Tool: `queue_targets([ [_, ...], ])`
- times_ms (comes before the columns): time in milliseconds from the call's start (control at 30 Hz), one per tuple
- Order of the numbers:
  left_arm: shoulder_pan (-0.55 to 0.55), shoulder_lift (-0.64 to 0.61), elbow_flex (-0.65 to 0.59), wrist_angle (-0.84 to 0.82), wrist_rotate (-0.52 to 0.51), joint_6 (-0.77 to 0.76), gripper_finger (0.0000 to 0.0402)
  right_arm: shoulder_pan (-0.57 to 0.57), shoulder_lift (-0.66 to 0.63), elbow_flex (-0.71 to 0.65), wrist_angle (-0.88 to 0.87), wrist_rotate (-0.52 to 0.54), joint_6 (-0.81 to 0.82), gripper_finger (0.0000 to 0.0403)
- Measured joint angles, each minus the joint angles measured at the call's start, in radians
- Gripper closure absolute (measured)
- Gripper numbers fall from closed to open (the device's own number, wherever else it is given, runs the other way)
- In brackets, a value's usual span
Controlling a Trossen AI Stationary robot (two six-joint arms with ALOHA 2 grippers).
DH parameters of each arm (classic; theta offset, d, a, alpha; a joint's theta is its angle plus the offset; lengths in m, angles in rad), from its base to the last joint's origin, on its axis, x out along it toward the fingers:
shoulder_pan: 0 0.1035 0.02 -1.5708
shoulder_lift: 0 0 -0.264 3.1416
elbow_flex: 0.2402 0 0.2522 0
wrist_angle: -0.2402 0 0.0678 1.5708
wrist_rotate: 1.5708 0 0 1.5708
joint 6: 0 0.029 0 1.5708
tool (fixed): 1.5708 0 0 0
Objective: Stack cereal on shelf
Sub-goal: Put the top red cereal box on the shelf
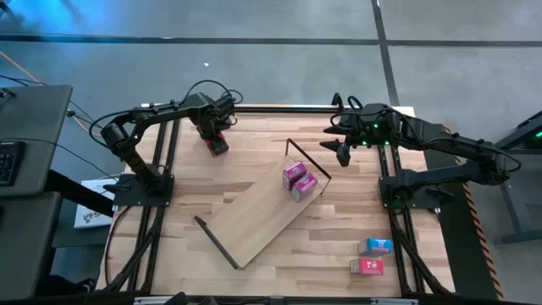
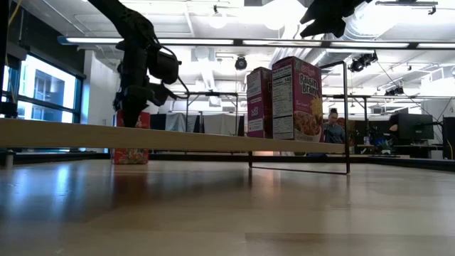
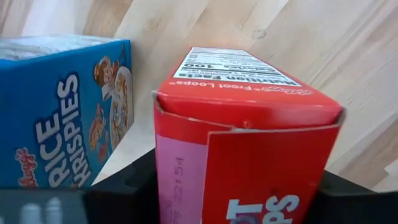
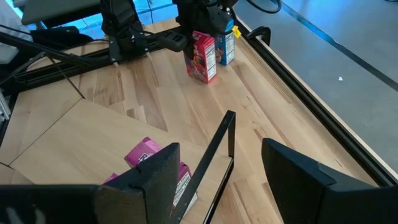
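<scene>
Lighting: bright, even, from ceiling strip lights (image 2: 234, 44) seen in the low view; these bloom to white. Table (image 1: 279, 254): soft, faint shadows, mild sheen in the low view's foreground, which is blurred. Left wrist view: blue box (image 3: 56, 112) at 9 o'clock slightly soft; lower edge dark, out of focus.

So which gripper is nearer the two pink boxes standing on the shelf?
The right gripper. It hangs open above the table just off the shelf's wire-framed end, close to the pink boxes. The left gripper is farther away, down around a red box.
</scene>
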Motion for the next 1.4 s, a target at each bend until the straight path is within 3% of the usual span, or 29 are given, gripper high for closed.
queue_targets([
  [467, 0.000, -0.016, 0.016, -0.001, -0.002, -0.008, 0.0242, 0.000, 0.000, 0.000, 0.001, 0.043, 0.011, 0.0185],
  [800, -0.047, -0.081, 0.217, -0.153, 0.004, -0.069, 0.0244, 0.000, 0.000, 0.000, 0.016, 0.043, 0.011, 0.0185],
  [1000, -0.207, -0.103, 0.366, -0.217, 0.023, -0.184, 0.0244, 0.000, 0.000, 0.000, 0.023, 0.043, 0.011, 0.0185],
  [1133, -0.388, -0.104, 0.425, -0.213, 0.083, -0.292, 0.0245, 0.000, 0.000, 0.000, 0.023, 0.042, 0.011, 0.0185],
  [1400, -0.750, -0.043, 0.493, -0.151, 0.107, -0.589, 0.0245, 0.000, 0.000, 0.000, 0.022, 0.042, 0.008, 0.0185],
])
